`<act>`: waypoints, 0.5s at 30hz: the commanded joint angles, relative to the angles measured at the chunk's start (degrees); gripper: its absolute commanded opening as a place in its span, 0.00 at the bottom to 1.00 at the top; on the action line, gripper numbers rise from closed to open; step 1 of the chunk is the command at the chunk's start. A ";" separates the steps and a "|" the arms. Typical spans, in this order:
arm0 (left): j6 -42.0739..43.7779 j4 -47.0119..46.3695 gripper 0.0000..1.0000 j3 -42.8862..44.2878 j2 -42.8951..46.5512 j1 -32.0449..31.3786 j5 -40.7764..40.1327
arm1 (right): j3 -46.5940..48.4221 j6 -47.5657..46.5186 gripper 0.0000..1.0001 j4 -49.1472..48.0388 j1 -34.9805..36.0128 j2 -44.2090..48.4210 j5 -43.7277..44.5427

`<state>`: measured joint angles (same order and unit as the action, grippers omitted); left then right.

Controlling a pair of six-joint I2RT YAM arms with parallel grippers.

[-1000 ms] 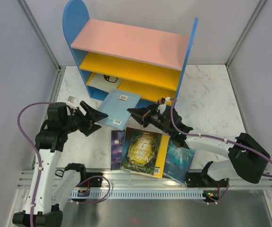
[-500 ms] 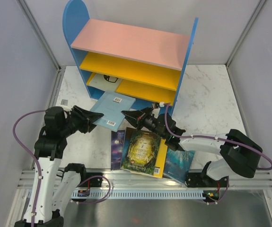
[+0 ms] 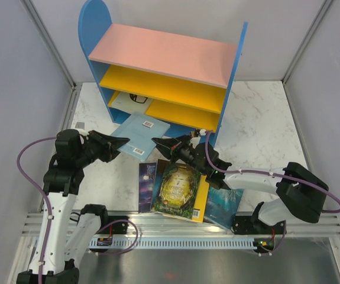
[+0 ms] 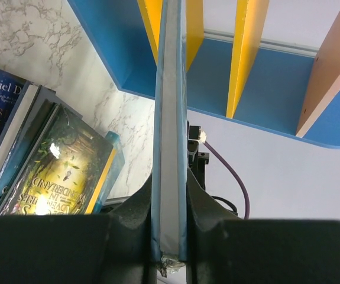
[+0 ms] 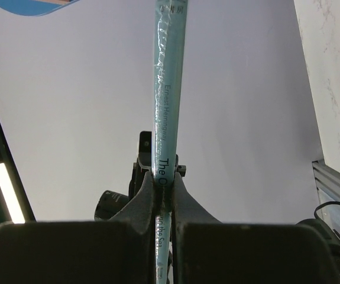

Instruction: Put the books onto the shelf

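Shelf (image 3: 158,56) stands upper centre of the top view, a pile of paperbacks (image 3: 178,188) lower centre, and between them the light blue book (image 3: 140,131), left gripper (image 3: 124,140) clamped on its left edge, right gripper (image 3: 156,142) clamped on its lower right edge.

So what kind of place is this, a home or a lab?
Probably a robot test cell in a lab: plain grey walls box in the marble-look table, and two robot arms are bolted to a metal rail.
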<state>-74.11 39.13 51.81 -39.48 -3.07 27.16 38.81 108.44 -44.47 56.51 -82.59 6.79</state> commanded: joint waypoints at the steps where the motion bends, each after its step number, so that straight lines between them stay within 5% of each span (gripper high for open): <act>1: 4.40 -0.28 0.02 2.24 -0.33 0.26 -3.07 | 3.56 -0.43 0.00 -4.93 -0.08 3.22 -0.28; 2: 5.28 -0.72 0.02 2.33 -0.33 0.35 -3.34 | 3.56 -0.60 0.00 -4.84 -0.43 3.31 -1.15; 5: 8.27 -4.32 0.02 2.24 -0.68 0.87 -3.51 | 2.86 -1.39 0.24 -3.79 -1.75 4.88 -2.39; 6: 9.23 -5.20 0.02 2.07 -0.68 0.96 -4.38 | 1.98 -1.91 0.40 -3.17 -2.28 5.59 -2.91; 9: 9.68 -9.86 0.02 1.36 -0.68 1.75 -4.31 | -1.00 -2.27 0.56 -2.12 -4.56 9.01 -4.14; 15: 8.46 -19.61 0.02 -0.56 -2.44 4.98 -0.80 | -8.29 -2.89 0.60 2.45 -9.22 18.32 -6.43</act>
<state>-67.37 31.68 51.46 -42.26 -0.36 25.17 33.91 106.13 -42.26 48.66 -68.64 2.20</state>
